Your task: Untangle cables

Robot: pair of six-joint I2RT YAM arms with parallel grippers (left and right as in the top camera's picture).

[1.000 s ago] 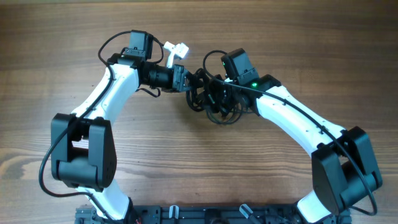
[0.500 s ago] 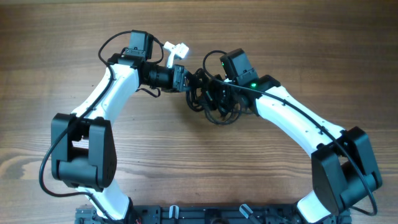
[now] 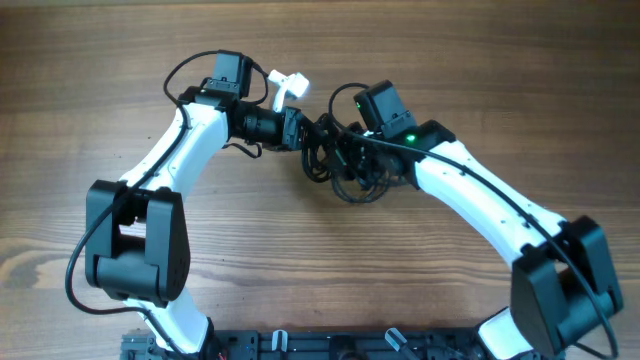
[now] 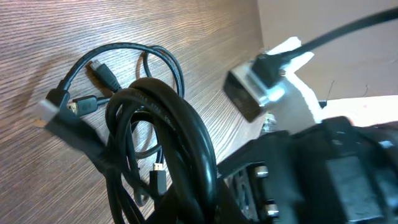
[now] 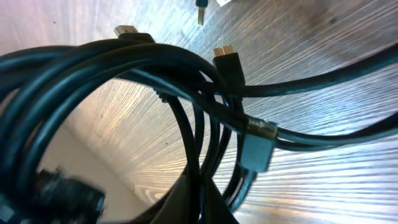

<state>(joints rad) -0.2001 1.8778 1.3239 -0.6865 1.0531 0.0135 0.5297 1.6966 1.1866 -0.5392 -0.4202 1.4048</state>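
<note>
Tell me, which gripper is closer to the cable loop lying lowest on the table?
Right. The right gripper sits beside that loop; the left gripper holds the cables farther up-left.

- We see a wooden table (image 3: 100, 100), brown, its grain running from side to side.
- A tangle of thin black cables (image 3: 345, 170) sits near the table's middle.
- From the left wrist we see a few thin loops lying flat on the wood.
- A small plug (image 4: 158, 179) rests on the boards among those loops.

A robotics lab workbench. White-and-black left arm (image 3: 185, 140) and right arm (image 3: 480, 195) stand mounted at a wood-grain table (image 3: 90, 60).
</note>
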